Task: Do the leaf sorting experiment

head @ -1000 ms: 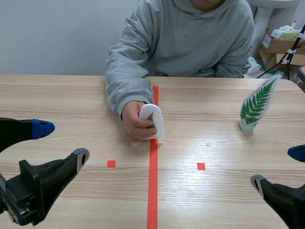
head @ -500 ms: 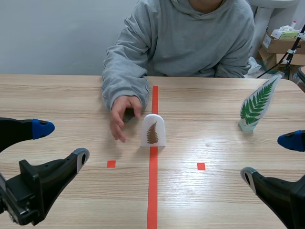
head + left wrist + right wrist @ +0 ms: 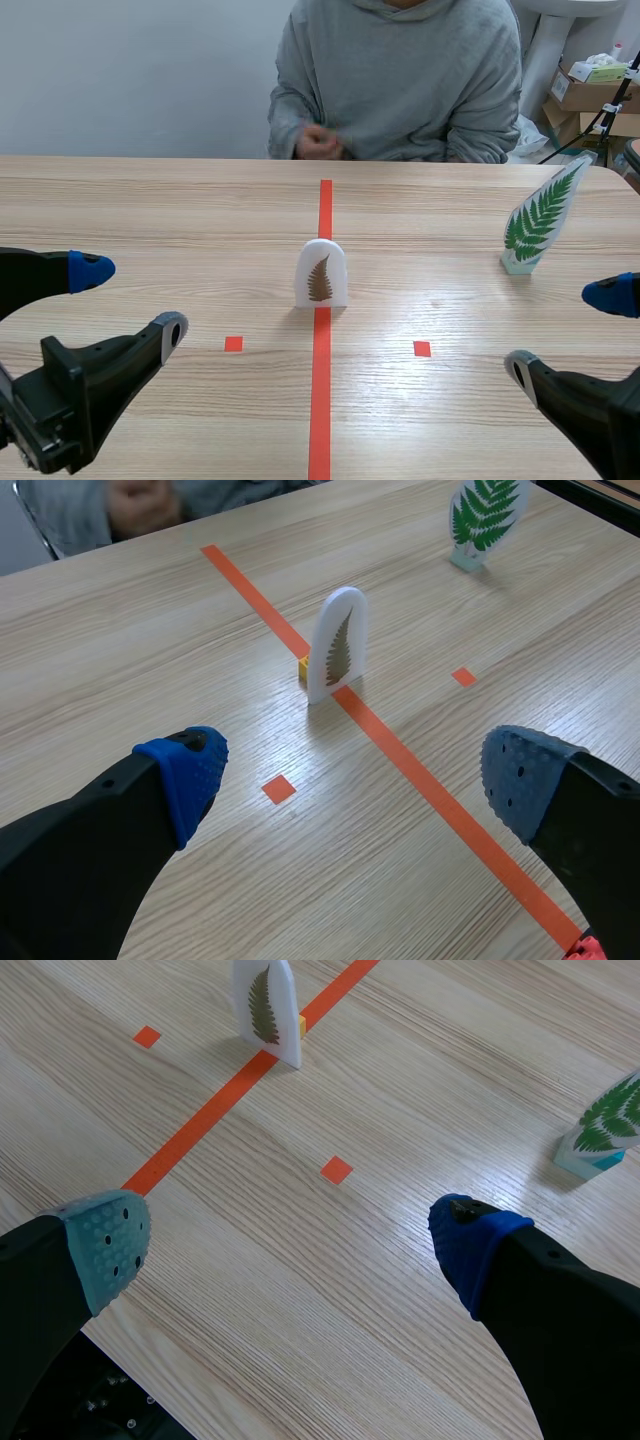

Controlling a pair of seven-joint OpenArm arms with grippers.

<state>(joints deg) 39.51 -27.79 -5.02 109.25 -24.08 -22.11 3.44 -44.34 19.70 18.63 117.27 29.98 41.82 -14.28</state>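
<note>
Wooden table (image 3: pixel 150 200), brown-leaf card (image 3: pixel 321 273), green-leaf card (image 3: pixel 540 215)

A person (image 3: pixel 400 80) in a grey hoodie sits behind the wooden table (image 3: pixel 130 200), with cardboard boxes (image 3: pixel 588 97) stacked nearby.

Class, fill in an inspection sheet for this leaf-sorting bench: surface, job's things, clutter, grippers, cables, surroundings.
Surface: wooden table, with an orange-red tape line and two tape squares.
Job's things: brown leaf card upright on the tape line; green leaf card upright on the right arm's side.
Clutter: small yellow piece behind the brown card's base.
Grippers: left gripper open, right gripper open, both empty.
Cables: nothing seen on the table.
Surroundings: person in grey hoodie across the table; cardboard boxes behind.
</note>
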